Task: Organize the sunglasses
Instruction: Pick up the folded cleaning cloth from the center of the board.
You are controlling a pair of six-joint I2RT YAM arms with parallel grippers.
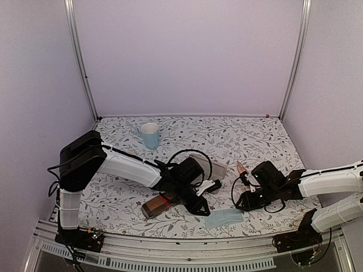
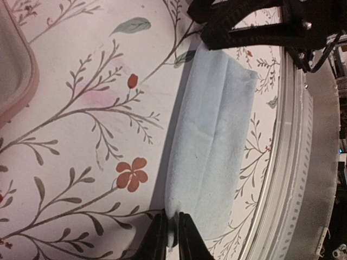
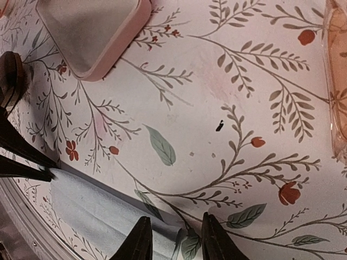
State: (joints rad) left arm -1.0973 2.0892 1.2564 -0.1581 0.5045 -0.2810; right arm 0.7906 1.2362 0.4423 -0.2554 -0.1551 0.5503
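One pair of sunglasses (image 1: pixel 243 169) with a pale translucent pinkish frame lies just beyond my right gripper; its rim shows at the right edge of the right wrist view (image 3: pixel 337 76). A folded light blue cloth (image 1: pixel 224 217) lies near the table's front edge. My left gripper (image 2: pixel 172 234) is still slightly open over one end of the cloth (image 2: pixel 209 141), with a fold between its tips. My right gripper (image 3: pixel 176 241) stands open over the cloth's (image 3: pixel 92 211) other end, with a corner of it between the fingers. In the top view the left gripper (image 1: pixel 205 211) and the right gripper (image 1: pixel 243 205) stand at opposite ends of the cloth.
A brown case with a red band (image 1: pixel 160 204) lies under the left arm. A pink case (image 3: pixel 92 32) lies open-side-up behind the cloth. A light blue cup (image 1: pixel 150 135) stands at the back. The metal front rail (image 2: pixel 309 162) runs beside the cloth.
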